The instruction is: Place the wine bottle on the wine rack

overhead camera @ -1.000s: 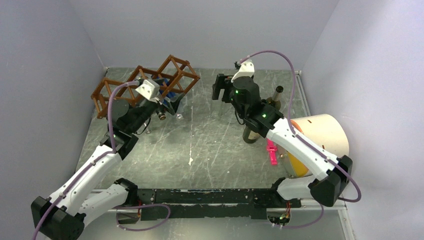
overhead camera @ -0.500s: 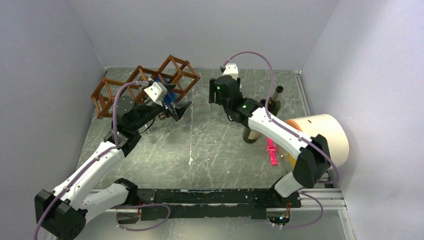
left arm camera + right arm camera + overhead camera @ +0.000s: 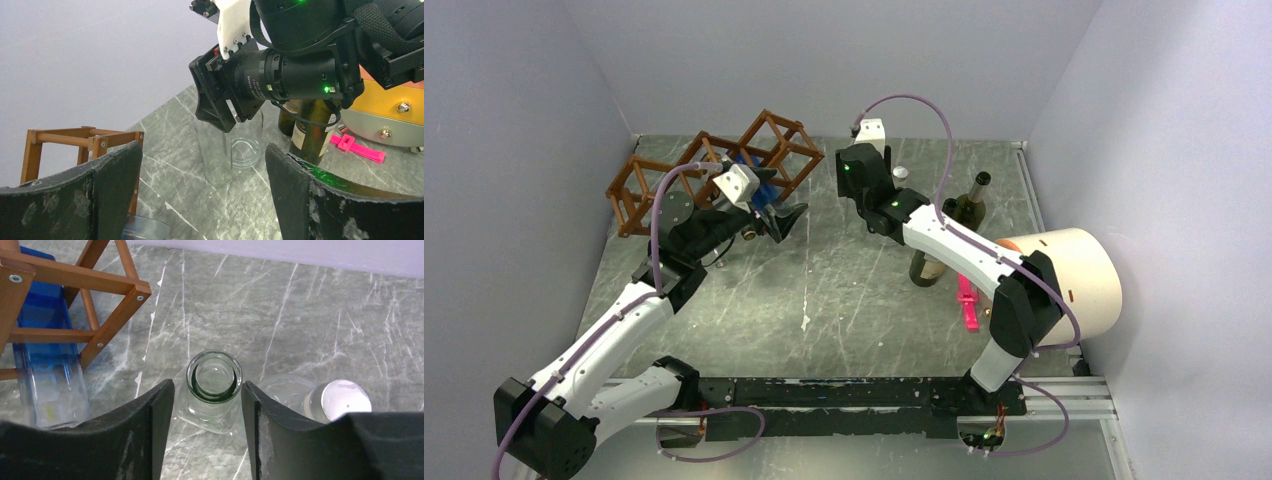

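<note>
Flanking the clear glass bottle [image 3: 214, 376], right jaws stand narrowly apart, left jaws wide; label [image 3: 306, 141] on dark bottle [image 3: 327, 150] unreadable.

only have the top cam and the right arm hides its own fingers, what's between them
Observer: In the right wrist view, the right gripper straddles the open mouth of an upright clear glass bottle.
Operator: clamped on it
Observer: Not fully. A strip of table shows between one finger and the rim.
Operator: left arm carrying anything
Observer: No. In its wrist view the left gripper stands wide open with nothing in it.
</note>
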Action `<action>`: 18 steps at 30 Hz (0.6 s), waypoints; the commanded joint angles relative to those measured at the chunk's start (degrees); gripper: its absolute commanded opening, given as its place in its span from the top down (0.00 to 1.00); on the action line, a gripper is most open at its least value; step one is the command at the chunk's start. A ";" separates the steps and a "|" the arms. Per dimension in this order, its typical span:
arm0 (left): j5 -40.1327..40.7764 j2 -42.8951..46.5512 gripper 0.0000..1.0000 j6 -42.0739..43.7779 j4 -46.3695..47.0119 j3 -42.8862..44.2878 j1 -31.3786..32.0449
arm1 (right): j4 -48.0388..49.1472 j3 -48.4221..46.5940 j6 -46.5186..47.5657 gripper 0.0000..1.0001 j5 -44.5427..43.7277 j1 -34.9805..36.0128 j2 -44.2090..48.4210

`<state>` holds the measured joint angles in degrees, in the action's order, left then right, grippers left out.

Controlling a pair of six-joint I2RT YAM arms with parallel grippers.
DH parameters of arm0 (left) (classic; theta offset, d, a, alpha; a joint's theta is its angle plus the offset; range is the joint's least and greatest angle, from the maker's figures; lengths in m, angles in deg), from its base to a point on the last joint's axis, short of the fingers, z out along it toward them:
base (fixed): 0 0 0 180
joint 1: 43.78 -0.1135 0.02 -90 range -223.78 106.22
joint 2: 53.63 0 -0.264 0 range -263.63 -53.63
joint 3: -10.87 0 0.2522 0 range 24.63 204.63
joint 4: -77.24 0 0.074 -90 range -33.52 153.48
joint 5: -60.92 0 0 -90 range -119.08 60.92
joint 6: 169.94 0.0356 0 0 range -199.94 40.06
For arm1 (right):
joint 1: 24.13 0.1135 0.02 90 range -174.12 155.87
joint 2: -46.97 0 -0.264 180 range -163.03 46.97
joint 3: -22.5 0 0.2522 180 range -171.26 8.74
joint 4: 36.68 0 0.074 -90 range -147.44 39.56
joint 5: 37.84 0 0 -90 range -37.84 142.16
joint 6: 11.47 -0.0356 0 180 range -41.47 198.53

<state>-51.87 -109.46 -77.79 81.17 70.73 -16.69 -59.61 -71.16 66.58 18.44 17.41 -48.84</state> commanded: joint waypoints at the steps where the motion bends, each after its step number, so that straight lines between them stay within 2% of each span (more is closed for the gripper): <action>1: -0.62 0.46 0.04 0.53 1.10 1.44 -0.02 | 4.17 -1.70 2.85 0.47 -0.68 -0.54 -1.18; 7: -0.32 0.66 0.03 0.42 1.61 1.19 -0.02 | 7.77 0.41 4.97 0.63 0.01 -0.75 -0.38; 11: -0.85 0.51 0.03 0.07 1.99 1.03 -0.02 | 8.07 0.91 5.80 0.87 1.23 -0.74 0.76; 14: -1.31 0.14 0.02 -0.08 2.08 1.03 -0.02 | 7.84 1.59 6.23 0.99 2.65 -0.70 2.80; 18: -1.34 -0.48 0.02 -0.61 2.94 0.69 -0.02 | 7.29 3.71 6.33 1.00 7.24 -0.68 7.52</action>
<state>-51.85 -109.46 -77.81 81.24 70.73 -16.69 -54.56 -68.90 71.96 21.70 17.06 -47.55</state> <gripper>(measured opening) 0.975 0.367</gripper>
